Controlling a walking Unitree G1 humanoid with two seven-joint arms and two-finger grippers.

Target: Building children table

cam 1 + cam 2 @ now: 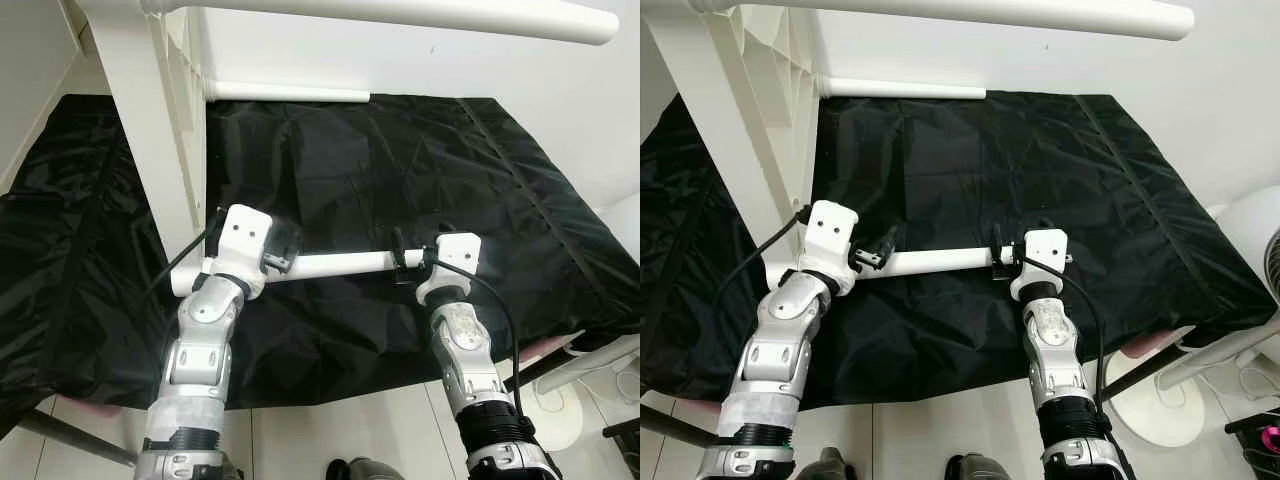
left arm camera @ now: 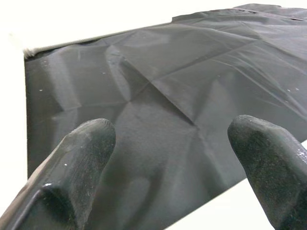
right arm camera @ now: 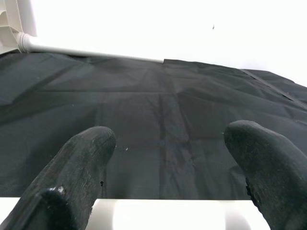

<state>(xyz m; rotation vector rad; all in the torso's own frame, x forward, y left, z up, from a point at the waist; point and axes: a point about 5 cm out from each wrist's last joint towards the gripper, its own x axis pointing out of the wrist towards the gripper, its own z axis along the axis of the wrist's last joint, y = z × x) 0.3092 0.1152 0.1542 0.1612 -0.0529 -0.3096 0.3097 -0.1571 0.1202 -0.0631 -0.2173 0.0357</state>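
Observation:
A white table leg tube fitted to the table frame lies across a black sheet, between my two grippers. My left gripper sits over the tube near its left end. Its fingers are spread open, with the sheet visible between them. My right gripper is at the tube's right end and is also open. The white tube runs just under its fingers. The white children's table frame stands on its side at the back left. One of its fitted legs reaches across the top.
Another white leg juts from the frame low along the wall. The sheet's front edge hangs above a tiled floor. A white fan stand is on the floor at the right. A white wall is behind.

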